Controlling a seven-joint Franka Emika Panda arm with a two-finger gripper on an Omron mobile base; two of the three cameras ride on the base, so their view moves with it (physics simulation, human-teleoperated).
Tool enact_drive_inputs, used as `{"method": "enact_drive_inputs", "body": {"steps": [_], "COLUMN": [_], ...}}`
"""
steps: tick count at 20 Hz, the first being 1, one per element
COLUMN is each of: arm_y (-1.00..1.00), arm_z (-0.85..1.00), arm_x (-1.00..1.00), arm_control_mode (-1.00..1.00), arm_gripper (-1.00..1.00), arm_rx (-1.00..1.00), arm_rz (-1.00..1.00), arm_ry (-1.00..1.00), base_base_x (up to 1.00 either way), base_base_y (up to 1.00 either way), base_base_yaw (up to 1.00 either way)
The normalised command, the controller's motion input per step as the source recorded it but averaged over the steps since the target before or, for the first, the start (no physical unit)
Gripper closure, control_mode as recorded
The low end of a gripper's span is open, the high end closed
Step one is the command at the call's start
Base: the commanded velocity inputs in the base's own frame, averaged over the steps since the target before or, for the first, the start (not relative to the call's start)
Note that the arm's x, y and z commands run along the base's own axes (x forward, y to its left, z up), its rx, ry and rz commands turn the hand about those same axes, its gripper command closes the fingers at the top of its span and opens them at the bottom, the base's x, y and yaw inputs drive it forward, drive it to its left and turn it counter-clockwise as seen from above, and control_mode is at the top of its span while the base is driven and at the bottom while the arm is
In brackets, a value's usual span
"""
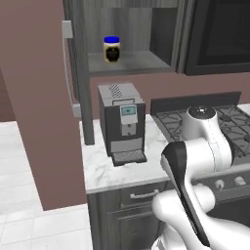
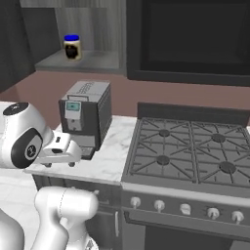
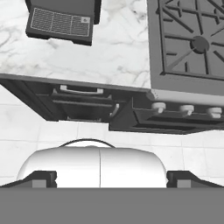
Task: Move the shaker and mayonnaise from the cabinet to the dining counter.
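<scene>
The mayonnaise (image 1: 112, 49) (image 2: 72, 47), a blue-lidded jar with a dark label, stands upright at the left of the open cabinet's shelf (image 1: 139, 61) (image 2: 95, 59). The shaker and the dining counter are out of view. My gripper (image 2: 60, 164) (image 3: 112, 180) hangs low in front of the small marble worktop, well below the cabinet and pointing down. It is open, its fingertips (image 3: 41, 179) stand wide apart and nothing is between them.
A grey coffee machine (image 1: 122, 122) (image 2: 84, 114) stands on the marble worktop (image 1: 100, 171) (image 3: 109, 52) under the cabinet. A gas stove (image 2: 195, 146) (image 1: 229, 119) sits to its right. The cabinet door (image 1: 68, 53) stands open at the left. Dark drawers (image 3: 83, 105) lie under the worktop.
</scene>
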Motion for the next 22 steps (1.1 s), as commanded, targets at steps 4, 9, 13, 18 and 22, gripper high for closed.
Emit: {"method": "enact_drive_inputs", "body": {"steps": [4, 9, 13, 18, 22], "arm_y": [0.0, 0.0, 0.0, 0.0, 0.0], "arm_z": [0.0, 0.0, 0.0, 0.0, 0.0], "arm_x": [0.0, 0.0, 0.0, 0.0, 0.0], "arm_control_mode": [1.0, 1.0, 1.0, 1.0, 1.0], "arm_gripper": [-1.0, -1.0, -1.0, -1.0, -1.0], "arm_rx": [0.0, 0.0, 0.0, 0.0, 0.0], "arm_rz": [0.0, 0.0, 0.0, 0.0, 0.0], "arm_ry": [0.0, 0.0, 0.0, 0.0, 0.0], "base_base_x": [0.47, 0.4, 0.35, 0.42, 0.3], "base_base_y": [0.0, 0.05, 0.1, 0.01, 0.0], "base_base_yaw": [0.04, 0.03, 0.03, 0.03, 0.05]}}
